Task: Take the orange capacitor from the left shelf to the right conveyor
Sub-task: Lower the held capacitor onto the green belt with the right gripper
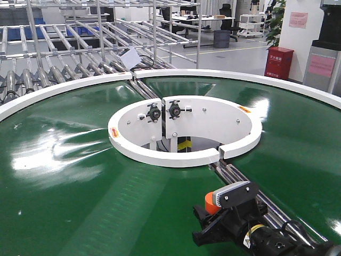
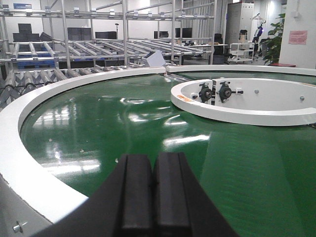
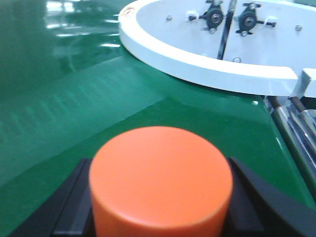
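While my right gripper [image 3: 160, 217] clamps the orange capacitor [image 3: 160, 177] between its fingers, flat end facing up, axis across the claw, above the right conveyor [image 1: 80, 186]; my left gripper [image 2: 151, 192] is closed, empty.

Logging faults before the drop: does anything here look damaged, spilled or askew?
Nothing stands out. The right claw holds the orange capacitor over the conveyor's green belt, which looks clean and unmarked.

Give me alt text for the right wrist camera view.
An orange capacitor fills the foreground, flat top up, clamped between the right gripper's black fingers over the glossy green conveyor belt. Behind it curves the white central ring.
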